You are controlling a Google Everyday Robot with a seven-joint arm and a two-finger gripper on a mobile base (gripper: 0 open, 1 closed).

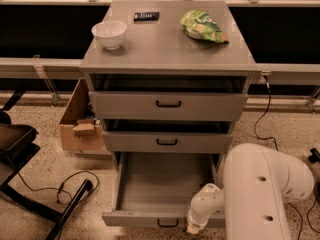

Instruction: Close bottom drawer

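Note:
The bottom drawer [150, 217] is the lowest of three grey drawers and stands pulled far out, its deep grey tray [162, 181] empty and its small black handle [168, 223] at the lower edge of the view. My gripper [194, 228] hangs at the end of the white arm [260, 194], right in front of the drawer's front panel, to the right of the handle. The two upper drawers [167, 105] are slightly ajar.
On the cabinet top [165, 44] stand a white bowl [109, 34], a black remote [146, 16] and a green chip bag [202, 27]. A cardboard box [79, 121] sits left of the cabinet. A black chair base [30, 184] and cables [75, 184] lie on the floor at left.

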